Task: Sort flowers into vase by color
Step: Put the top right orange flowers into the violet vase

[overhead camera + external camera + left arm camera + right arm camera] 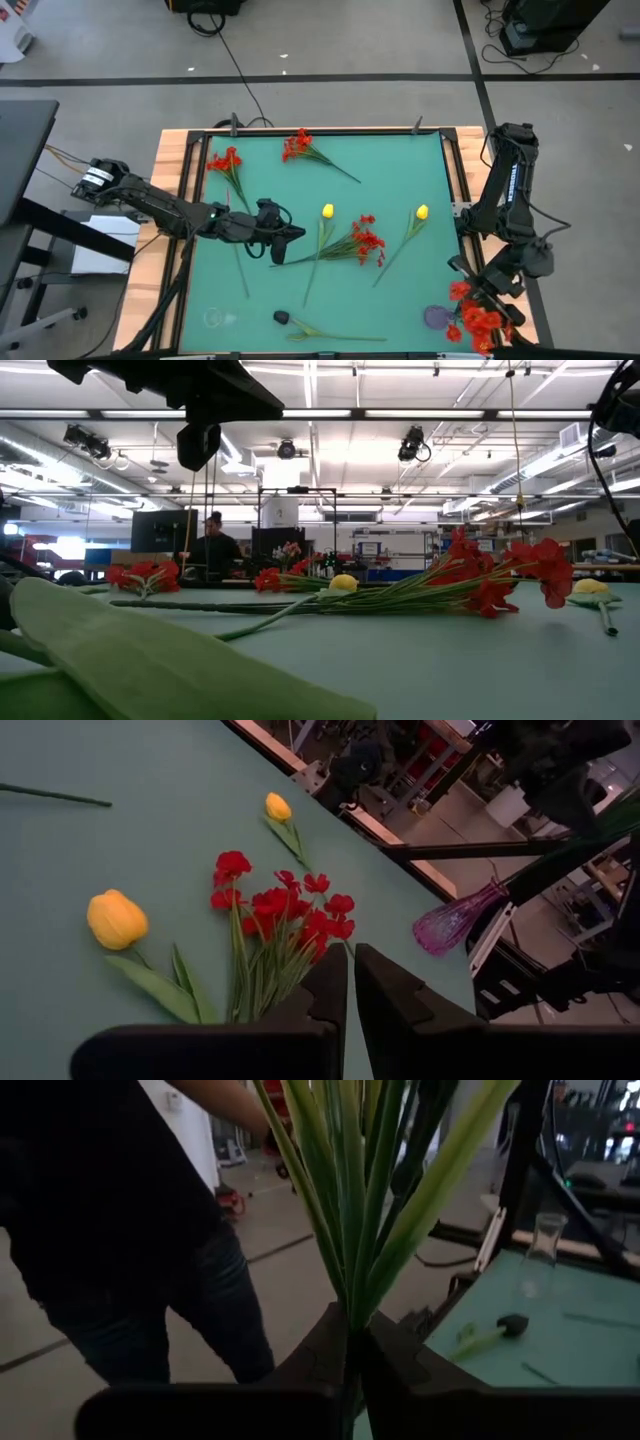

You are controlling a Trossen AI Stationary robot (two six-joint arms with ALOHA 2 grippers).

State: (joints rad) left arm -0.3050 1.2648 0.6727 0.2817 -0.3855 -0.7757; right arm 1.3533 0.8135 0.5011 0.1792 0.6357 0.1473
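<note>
Left claw (296,236) stretched high over mid-table, fingers pinched together, empty, red spray (362,241) just ahead. Right claw (478,293) bent down at near corner, clamped on red bunch (477,316) stems, purple vase (437,318) just beside.

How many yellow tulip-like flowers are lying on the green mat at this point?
2. One yellow tulip-like flower lies near the mat's middle, beside the red spray. The other yellow tulip-like flower lies further toward the right arm's side. No others show, though the arms could hide one.

Red flowers (366,240), yellow tulips (327,211), purple vase (436,317), teal table (300,190).
</note>
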